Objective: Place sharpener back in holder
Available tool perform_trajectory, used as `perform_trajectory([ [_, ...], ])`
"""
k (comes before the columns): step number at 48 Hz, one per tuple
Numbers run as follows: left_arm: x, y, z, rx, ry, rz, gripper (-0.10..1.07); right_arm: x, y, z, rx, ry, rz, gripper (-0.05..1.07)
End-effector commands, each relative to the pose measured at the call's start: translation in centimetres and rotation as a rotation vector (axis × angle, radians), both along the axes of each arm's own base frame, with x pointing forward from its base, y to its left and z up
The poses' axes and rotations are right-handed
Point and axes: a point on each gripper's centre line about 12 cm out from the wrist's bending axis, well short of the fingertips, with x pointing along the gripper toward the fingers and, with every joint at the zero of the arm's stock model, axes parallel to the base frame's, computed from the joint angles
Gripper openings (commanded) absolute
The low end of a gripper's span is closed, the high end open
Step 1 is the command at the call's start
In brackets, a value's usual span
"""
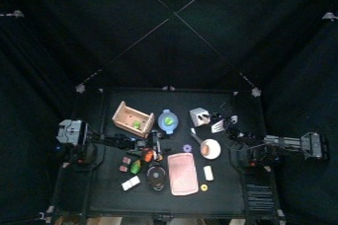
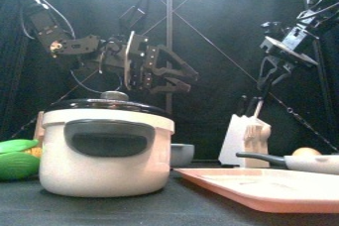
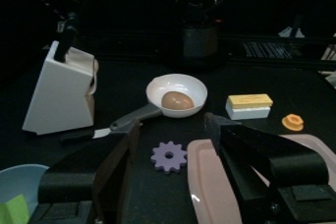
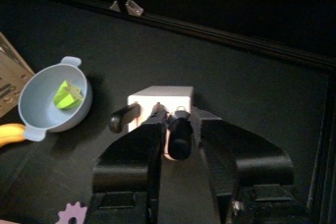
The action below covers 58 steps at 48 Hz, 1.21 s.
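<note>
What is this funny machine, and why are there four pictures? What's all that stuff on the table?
It's a robot with two black arms, each ending in a pincer. One picture looks down from above the table, one looks across it from the front, and two come from cameras on the wrists. On the table are a white pot, a pink tray, a pan with an egg, a blue bowl, a purple gear and a white holder. The right pincer seems to grip a thin sharpener right by the holder. The left pincer is open and empty.
</note>
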Motion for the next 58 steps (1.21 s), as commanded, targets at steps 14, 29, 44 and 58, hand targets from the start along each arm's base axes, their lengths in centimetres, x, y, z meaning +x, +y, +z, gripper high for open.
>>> perform_trajectory([
  [14,0.2,0.01,0.7,0.001,-0.026,0.001,0.91,0.27,0.01,0.59,-0.003,-0.023,0.011,0.73],
  [29,0.12,0.01,0.59,0.001,-0.021,0.001,0.91,0.09,0.05,0.73,-0.004,-0.028,0.011,0.73],
  [44,-0.03,0.07,0.77,0.006,-0.025,0.002,0.91,0.11,0.12,0.75,-0.004,-0.027,0.015,0.73],
  [58,-0.39,0.06,0.6,0.001,-0.018,0.002,0.91,0.08,0.25,1.07,0.006,-0.044,0.016,0.72],
])
